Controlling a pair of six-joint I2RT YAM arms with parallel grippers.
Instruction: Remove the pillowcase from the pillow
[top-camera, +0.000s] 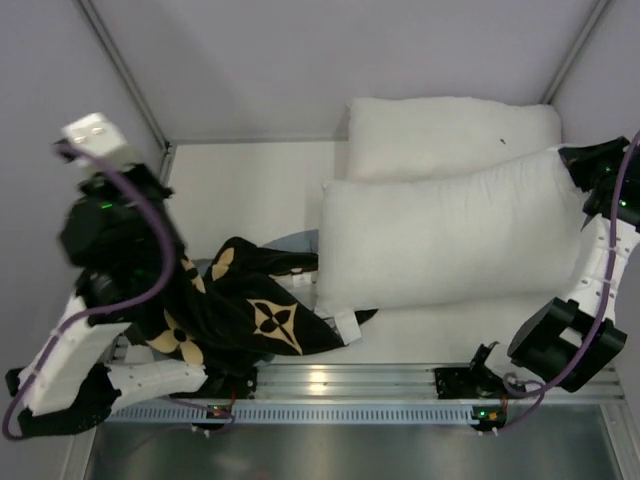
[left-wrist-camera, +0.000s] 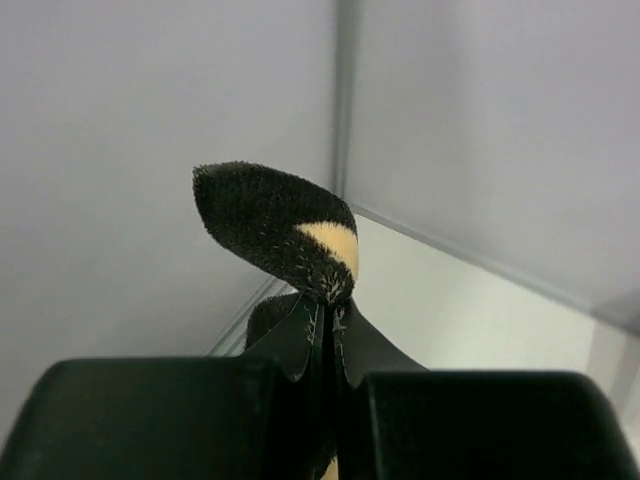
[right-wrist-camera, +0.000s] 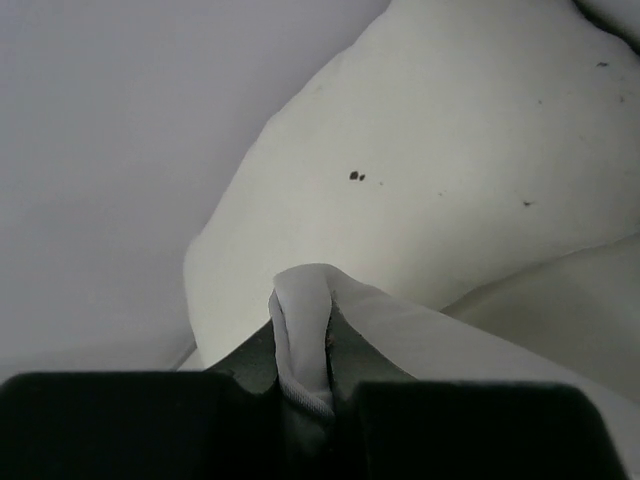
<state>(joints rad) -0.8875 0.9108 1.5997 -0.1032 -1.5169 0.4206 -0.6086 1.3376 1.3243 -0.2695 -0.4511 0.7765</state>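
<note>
The black pillowcase (top-camera: 255, 310) with tan flowers hangs crumpled at the left, draping from my raised left arm down to the table. Its right edge reaches the near-left corner of the white pillow (top-camera: 450, 240), beside a small white tag (top-camera: 346, 326). My left gripper (left-wrist-camera: 328, 322) is shut on a fold of the pillowcase (left-wrist-camera: 285, 225). The pillow lies across the middle right, bare over nearly all its length. My right gripper (top-camera: 588, 165) sits at its far-right corner. In the right wrist view, that gripper (right-wrist-camera: 305, 350) is shut on a white seam fold of the pillow (right-wrist-camera: 300, 310).
A second plain white pillow (top-camera: 450, 130) with a dark speck lies at the back against the wall, and it also fills the right wrist view (right-wrist-camera: 430, 170). A bit of blue-grey cloth (top-camera: 292, 240) shows behind the pillowcase. Grey walls enclose the table; an aluminium rail (top-camera: 350, 385) runs along the near edge.
</note>
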